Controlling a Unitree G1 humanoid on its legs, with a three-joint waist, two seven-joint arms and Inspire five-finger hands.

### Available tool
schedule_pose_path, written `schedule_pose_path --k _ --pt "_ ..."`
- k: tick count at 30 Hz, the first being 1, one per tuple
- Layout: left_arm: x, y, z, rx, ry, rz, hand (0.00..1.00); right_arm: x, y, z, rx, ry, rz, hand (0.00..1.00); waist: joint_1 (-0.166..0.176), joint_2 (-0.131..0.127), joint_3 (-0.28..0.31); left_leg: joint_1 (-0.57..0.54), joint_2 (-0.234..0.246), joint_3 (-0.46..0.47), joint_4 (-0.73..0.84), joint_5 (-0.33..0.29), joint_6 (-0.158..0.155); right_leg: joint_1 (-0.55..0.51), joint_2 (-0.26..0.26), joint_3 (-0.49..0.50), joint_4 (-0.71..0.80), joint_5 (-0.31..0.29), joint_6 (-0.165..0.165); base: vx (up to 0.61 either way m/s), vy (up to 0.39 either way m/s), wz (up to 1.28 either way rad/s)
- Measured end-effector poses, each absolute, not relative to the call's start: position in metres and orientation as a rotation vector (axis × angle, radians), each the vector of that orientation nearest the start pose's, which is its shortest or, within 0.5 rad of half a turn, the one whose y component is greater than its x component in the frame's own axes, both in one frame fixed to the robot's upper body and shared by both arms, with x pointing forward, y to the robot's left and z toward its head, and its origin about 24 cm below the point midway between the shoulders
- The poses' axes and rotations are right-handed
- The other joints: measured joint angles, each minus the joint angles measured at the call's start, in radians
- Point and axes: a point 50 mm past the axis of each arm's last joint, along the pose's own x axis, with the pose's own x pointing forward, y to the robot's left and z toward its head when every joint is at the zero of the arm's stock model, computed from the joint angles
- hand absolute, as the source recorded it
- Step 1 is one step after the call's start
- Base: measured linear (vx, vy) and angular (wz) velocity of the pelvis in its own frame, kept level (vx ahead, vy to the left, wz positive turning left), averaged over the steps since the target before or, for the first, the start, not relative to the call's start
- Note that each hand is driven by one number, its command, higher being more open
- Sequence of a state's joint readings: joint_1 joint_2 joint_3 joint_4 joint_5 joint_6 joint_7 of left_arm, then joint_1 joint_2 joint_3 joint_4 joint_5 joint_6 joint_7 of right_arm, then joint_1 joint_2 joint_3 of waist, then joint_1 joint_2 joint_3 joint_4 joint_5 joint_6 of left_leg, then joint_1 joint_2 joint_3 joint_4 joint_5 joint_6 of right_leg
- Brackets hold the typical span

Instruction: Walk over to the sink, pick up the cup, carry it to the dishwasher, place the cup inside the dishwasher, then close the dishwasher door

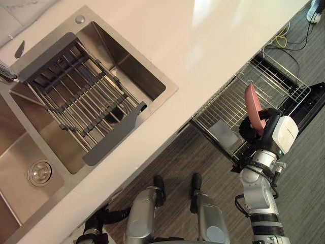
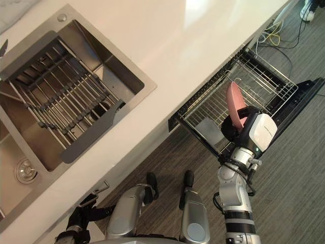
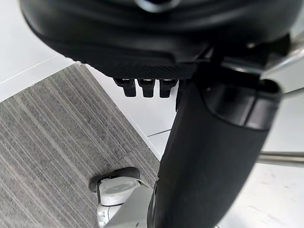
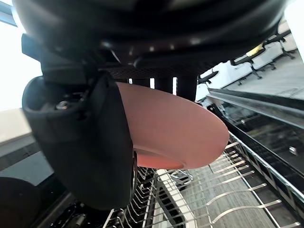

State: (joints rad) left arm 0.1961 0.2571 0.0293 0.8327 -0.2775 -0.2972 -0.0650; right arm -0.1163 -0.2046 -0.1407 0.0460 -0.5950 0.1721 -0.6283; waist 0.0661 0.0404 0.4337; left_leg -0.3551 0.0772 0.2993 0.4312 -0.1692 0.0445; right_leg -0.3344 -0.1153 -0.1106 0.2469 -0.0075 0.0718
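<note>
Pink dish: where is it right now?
The pink dish is gripped on edge in the right robot hand, on the right of the head views, just above the dishwasher's pulled-out wire rack beside the counter.

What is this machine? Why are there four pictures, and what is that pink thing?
It is a robot shaped like a person, with two silver-grey arms and dark hands. Two pictures come from cameras in its head, looking down. The other two come from cameras on its wrists, so each hand looks huge there. You can see a white counter, a shiny steel sink with a grey draining rack across it, and the dishwasher's pulled-out wire basket above its open black door. The right hand grips a pink shallow dish, held on edge over that basket. The left hand hangs low by the counter's front.
</note>
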Motion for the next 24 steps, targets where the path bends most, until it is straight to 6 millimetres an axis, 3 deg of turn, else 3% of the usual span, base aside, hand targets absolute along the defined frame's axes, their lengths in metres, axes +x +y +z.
schedule_pose_path --k 10,12,24 --pt "0.130 0.252 -0.113 -0.009 0.648 0.242 1.00 0.267 -0.276 0.100 -0.701 -0.107 -0.906 0.00 0.003 0.020 0.018 -0.089 0.007 0.002 0.026 0.007 0.003 -0.109 -0.008 -0.001 0.065 -0.014 -0.008 -0.02 -0.002 0.01" --pt "0.142 0.235 -0.117 -0.096 0.644 0.263 1.00 0.273 -0.281 0.104 -0.692 -0.100 -0.904 0.00 0.003 0.020 0.023 -0.102 0.006 0.003 0.028 0.010 0.004 -0.128 -0.011 -0.002 0.079 -0.016 -0.010 0.00 0.000 0.00" --pt "0.159 0.225 -0.113 -0.161 0.600 0.273 1.00 0.306 -0.286 0.130 -0.679 -0.114 -0.834 0.00 0.007 0.022 0.024 -0.142 -0.013 0.012 0.007 0.039 0.009 -0.197 -0.032 0.001 0.112 -0.020 -0.012 -0.01 0.001 0.01"
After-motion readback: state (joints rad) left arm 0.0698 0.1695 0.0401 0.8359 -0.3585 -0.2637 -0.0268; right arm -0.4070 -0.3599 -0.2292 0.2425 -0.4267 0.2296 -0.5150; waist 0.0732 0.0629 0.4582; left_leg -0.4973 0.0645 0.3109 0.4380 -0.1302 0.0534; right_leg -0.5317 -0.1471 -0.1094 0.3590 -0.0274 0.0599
